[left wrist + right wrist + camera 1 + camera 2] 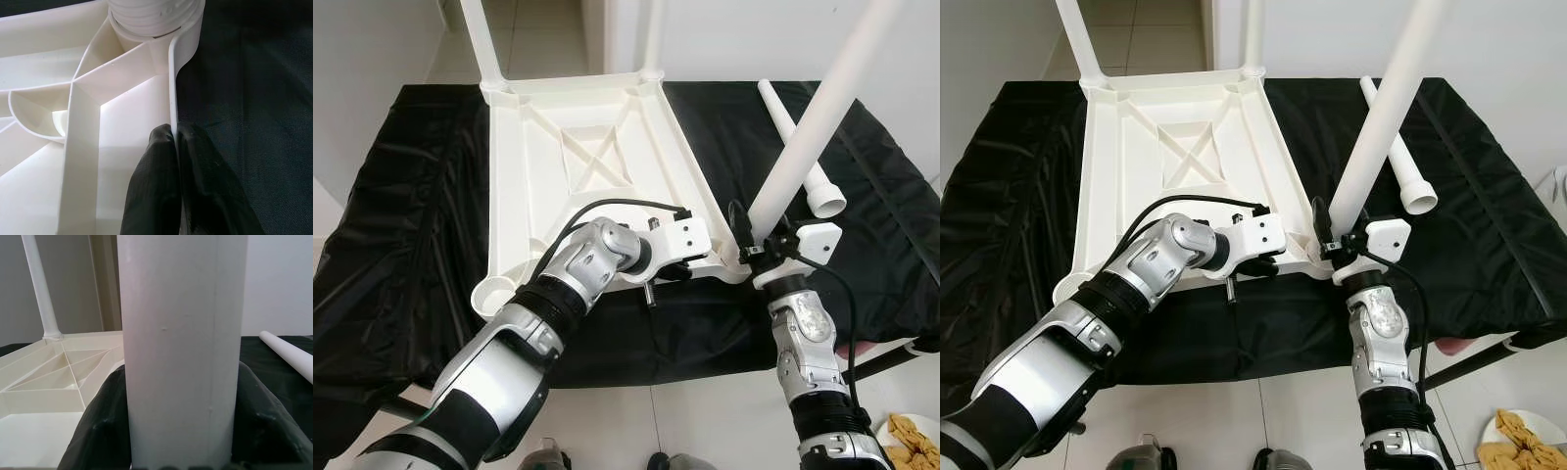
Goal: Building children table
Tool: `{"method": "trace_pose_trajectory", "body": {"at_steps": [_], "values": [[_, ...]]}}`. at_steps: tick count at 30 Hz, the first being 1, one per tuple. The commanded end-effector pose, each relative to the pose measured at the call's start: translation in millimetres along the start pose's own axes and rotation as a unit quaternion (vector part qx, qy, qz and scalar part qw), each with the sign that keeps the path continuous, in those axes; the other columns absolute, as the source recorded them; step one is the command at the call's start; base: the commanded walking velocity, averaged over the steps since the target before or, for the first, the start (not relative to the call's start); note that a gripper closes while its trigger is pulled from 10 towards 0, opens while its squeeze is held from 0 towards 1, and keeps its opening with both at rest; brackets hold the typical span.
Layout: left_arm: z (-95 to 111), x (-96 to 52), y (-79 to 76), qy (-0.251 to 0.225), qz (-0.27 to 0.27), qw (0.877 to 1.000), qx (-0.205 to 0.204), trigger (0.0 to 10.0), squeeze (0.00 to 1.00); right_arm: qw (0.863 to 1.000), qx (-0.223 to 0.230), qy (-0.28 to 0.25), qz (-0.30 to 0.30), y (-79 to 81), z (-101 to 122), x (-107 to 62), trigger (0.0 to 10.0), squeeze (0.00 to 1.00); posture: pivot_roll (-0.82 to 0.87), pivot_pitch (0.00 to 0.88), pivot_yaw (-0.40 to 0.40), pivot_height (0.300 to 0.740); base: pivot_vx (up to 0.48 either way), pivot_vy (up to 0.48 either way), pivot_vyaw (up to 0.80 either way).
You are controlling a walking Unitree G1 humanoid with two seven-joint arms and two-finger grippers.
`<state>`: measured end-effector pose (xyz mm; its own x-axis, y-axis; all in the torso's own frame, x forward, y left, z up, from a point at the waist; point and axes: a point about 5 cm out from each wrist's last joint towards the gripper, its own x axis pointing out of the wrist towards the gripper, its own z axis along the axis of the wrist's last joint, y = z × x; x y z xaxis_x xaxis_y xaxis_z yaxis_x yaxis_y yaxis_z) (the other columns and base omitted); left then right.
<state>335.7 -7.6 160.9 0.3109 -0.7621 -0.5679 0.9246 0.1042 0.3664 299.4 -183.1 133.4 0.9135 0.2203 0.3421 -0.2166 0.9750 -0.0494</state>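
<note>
A white plastic table [578, 147] lies upside down on a black cloth [411, 225]. Two white legs [480, 39] stand in its far corners. My right gripper [766, 245] is shut on a third white leg [813, 117], low down, where its base sits at the near right corner socket [156, 14]. In the right wrist view the black fingers [100, 426] flank that leg [181, 347]. My left gripper [177, 134] is shut on the table's thin rim [173, 88] just beside that corner. A loose leg [822, 191] lies on the cloth to the right.
The near left corner socket [492, 294] holds no leg. The cloth-covered surface ends close in front of me, with tiled floor below. A round white thing with a crumpled yellow-brown cloth on it sits on the floor at the lower right. White walls stand behind the table.
</note>
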Motion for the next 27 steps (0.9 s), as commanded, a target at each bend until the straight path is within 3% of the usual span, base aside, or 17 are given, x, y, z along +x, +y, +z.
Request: {"method": "trace_pose_trajectory", "body": {"at_steps": [1, 18, 27], "values": [[6, -18.6, 23.7, 0.005, 0.072, 0.997, 0.024, 10.0, 0.00, 0.978, 0.024, 0.199, 0.051, 22.4, -70, -65.0, 10.0, 0.00, 0.03, 0.089, 0.029, 0.740, 0.000, 0.000, 0.00], [9, -19.5, 23.4, 0.001, 0.069, 0.997, 0.027, 10.0, 0.00, 0.979, 0.004, 0.203, 0.002, 21.8, -73, -60.6, 10.0, 0.00, 0.03, 0.089, 0.027, 0.740, 0.000, 0.000, 0.00], [13, -20.1, 24.1, -0.003, 0.068, 0.997, 0.029, 10.0, 0.00, 0.967, -0.026, 0.228, -0.110, 10.3, -80, -60.2, 10.0, 0.00, 0.03, 0.092, 0.029, 0.740, 0.000, 0.000, 0.00]]}}
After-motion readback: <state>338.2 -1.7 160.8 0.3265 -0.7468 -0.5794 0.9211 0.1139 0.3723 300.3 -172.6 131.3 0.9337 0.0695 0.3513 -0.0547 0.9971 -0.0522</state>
